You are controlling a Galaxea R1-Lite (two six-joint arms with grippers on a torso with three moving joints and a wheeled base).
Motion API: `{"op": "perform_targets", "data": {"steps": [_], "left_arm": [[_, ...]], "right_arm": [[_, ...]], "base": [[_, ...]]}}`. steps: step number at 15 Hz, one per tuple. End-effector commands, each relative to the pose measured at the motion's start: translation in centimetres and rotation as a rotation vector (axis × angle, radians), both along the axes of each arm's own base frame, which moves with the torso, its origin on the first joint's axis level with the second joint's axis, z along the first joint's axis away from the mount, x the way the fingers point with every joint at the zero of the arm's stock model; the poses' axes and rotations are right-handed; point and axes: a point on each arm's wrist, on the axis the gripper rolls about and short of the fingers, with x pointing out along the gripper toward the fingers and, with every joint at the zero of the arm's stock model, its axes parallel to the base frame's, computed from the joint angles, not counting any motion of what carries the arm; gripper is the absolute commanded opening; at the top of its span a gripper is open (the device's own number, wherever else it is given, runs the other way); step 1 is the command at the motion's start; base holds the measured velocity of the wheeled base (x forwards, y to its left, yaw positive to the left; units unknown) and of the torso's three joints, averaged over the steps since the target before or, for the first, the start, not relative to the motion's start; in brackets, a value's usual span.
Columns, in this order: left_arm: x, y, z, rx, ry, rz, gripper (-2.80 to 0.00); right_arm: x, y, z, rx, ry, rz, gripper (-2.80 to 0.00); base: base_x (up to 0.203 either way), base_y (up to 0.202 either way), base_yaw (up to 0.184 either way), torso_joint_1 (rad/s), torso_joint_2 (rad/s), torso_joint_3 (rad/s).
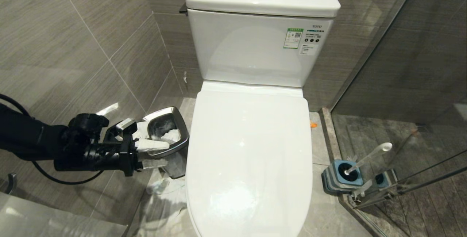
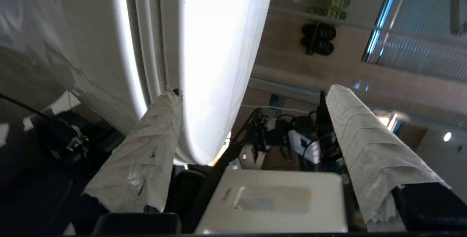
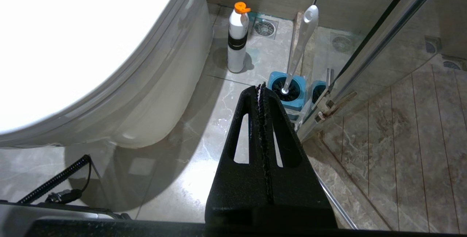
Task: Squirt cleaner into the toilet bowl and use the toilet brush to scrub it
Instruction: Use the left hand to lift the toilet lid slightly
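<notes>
Three views, one after another:

Head view, toilet: lid down over the toilet bowl, so bowl hidden and nothing yet squirted or scrubbed, by the look of it.
Head view, left tool: low at the toilet's left flank, just in front of the steel waste bin, pointed at the lid's edge; fingers spread, nothing between them; likely set there to get under the rim and lift.
Head view, toilet brush: standing in its blue holder on the floor at the toilet's right, handle leaning toward the glass partition; untouched, well apart from both arms.

Left wrist view, fingers: wrapped in pale covering, wide apart, straddling the lid's rounded edge; one fingertip touching or just beside the seam under the lid, cannot tell which; nothing gripped.

Right wrist view, right tool: fingers pressed fully together, empty, hanging over the floor, parked.
Right wrist view, cleaner bottle: white, orange cap, upright on the floor beside the toilet base, near the brush holder; within easy reach for the right arm, judging by position.
</notes>
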Motion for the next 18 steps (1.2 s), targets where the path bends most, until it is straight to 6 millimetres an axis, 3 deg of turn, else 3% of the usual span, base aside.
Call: {"op": "perform_targets", "data": {"steps": [1, 4, 8, 18], "left_arm": [[-0.8, 0.3, -2.0, -0.017, -0.074, -0.048, 0.00], [-2.1, 0.5, -2.2, -0.159, -0.090, -0.093, 0.00], [-4.3, -0.3, -3.3, -0.159, -0.123, -0.125, 0.00], [-4.6, -4.4, -3.6, 0.045, -0.136, -0.231, 0.00]], "right_arm": [[0.0, 0.0, 0.0, 0.000, 0.001, 0.002, -2.80], [0.0, 0.0, 0.0, 0.000, 0.001, 0.001, -2.80], [0.0, 0.0, 0.0, 0.000, 0.001, 0.002, -2.80], [0.0, 0.0, 0.0, 0.000, 0.001, 0.001, -2.80]], "base": [[0.000, 0.000, 0.000, 0.000, 0.00, 0.000], [0.000, 0.000, 0.000, 0.000, 0.00, 0.000], [0.000, 0.000, 0.000, 0.000, 0.00, 0.000], [0.000, 0.000, 0.000, 0.000, 0.00, 0.000]]}}
